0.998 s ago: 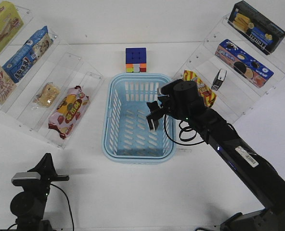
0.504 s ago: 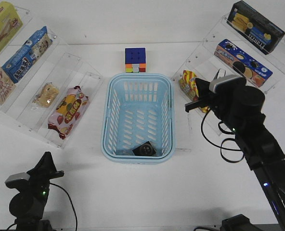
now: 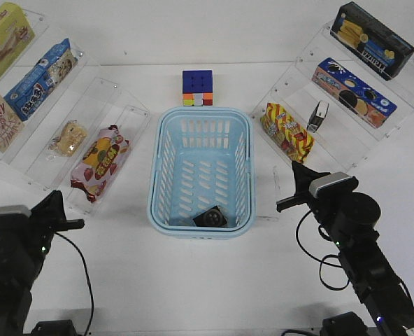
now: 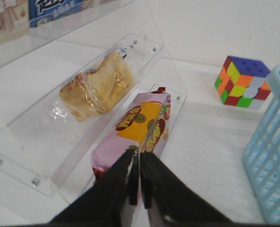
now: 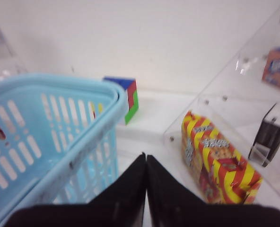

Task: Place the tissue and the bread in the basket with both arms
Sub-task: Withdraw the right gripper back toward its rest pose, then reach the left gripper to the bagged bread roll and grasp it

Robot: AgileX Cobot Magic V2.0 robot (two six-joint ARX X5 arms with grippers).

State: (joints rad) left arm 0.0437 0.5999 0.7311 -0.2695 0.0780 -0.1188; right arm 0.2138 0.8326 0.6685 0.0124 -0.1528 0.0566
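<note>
The light blue basket stands mid-table and also shows in the right wrist view. The black tissue pack lies inside it at the near edge. The bread, tan in clear wrap, lies on the left clear shelf and shows in the left wrist view. My left gripper is shut and empty at the front left, pointing toward that shelf. My right gripper is shut and empty just right of the basket's near right corner.
A pink-red snack bag lies next to the bread. A Rubik's cube stands behind the basket. The right shelf holds a red-and-yellow bag and a small black-and-white object. Snack boxes fill the outer shelves.
My right gripper let the tissue pack drop into the basket, then drew back to the front right and shut. My left arm has risen and turned toward the left shelf.
</note>
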